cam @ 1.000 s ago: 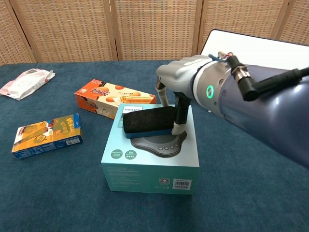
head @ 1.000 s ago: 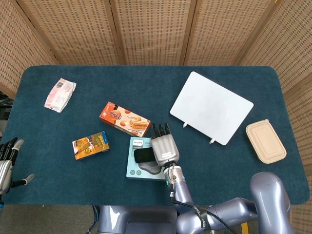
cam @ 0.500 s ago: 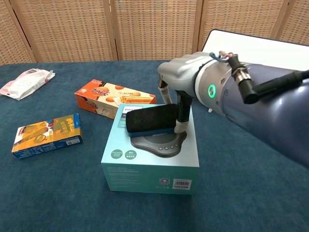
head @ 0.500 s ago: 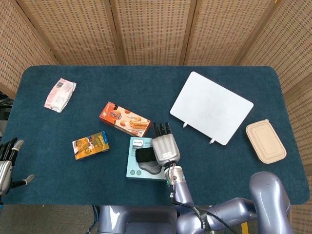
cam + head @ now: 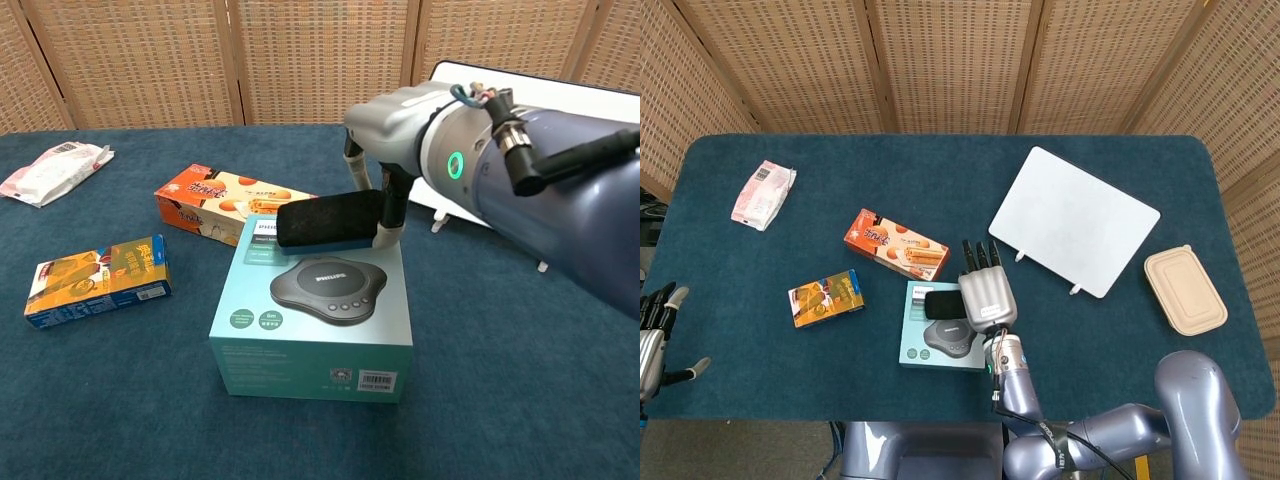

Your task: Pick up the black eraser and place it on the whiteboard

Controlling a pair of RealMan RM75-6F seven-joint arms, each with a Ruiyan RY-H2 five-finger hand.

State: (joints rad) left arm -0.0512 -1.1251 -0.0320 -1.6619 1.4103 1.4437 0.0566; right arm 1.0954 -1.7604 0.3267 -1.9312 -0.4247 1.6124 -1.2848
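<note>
A blue-covered desk (image 5: 1090, 340) seen from above and from chest height. At the far left edge, the left hand (image 5: 654, 330) hovers above the desk, fingers (image 5: 662, 300) spread and holding nothing. Going right: a white and pink packet (image 5: 763, 193), a small yellow and blue box (image 5: 826, 298), and an orange biscuit box (image 5: 896, 245). Near the desk's centre sits a teal box (image 5: 315, 310) printed with a grey round device. Just above its far end, the right hand (image 5: 986, 292) grips the black eraser (image 5: 330, 221), lifted clear of the box top. Further right, well apart from the eraser, the whiteboard (image 5: 1073, 220) stands tilted on its feet. A beige lidded container (image 5: 1184, 290) sits at the right edge.
</note>
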